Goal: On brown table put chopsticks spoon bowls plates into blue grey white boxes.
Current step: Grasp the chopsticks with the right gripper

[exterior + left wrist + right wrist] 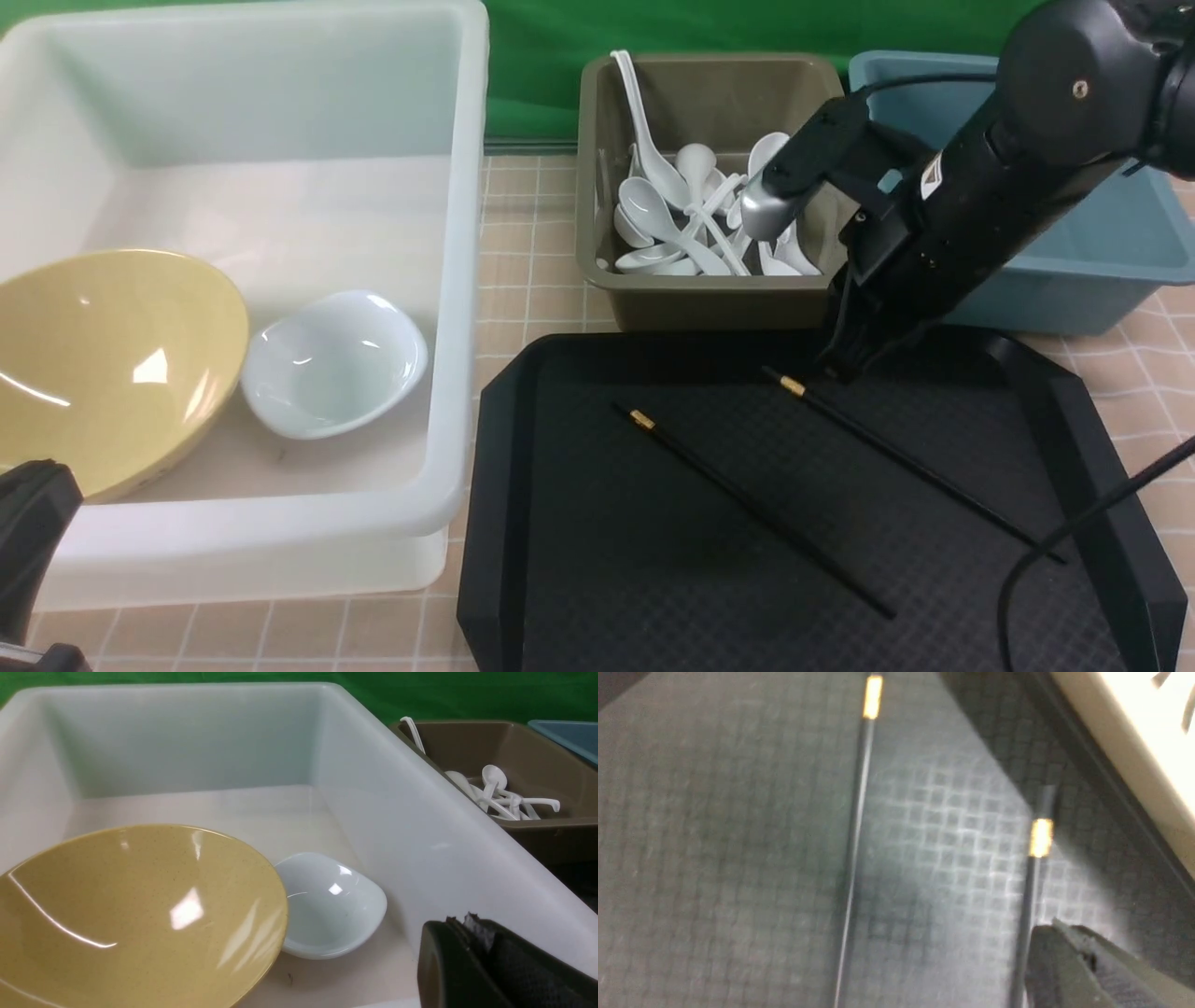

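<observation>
Two black chopsticks with gold bands lie on the black tray (653, 569): one at the left (756, 509), one at the right (915, 462). My right gripper (845, 359) is shut and empty, low over the tray beside the right chopstick's gold-banded end. The right wrist view shows the gripper (1057, 926) next to that chopstick (1031, 877), the other chopstick (854, 835) further off. The yellow bowl (103, 364) and small white bowl (331, 364) sit in the white box (280, 551). My left gripper (460, 919) is shut and empty at that box's near edge.
The olive-grey box (709, 303) holds several white spoons (691, 224). The blue box (1102, 252) stands behind my right arm. The brown table (532, 271) shows between the boxes. A black cable (1074, 532) crosses the tray's right side.
</observation>
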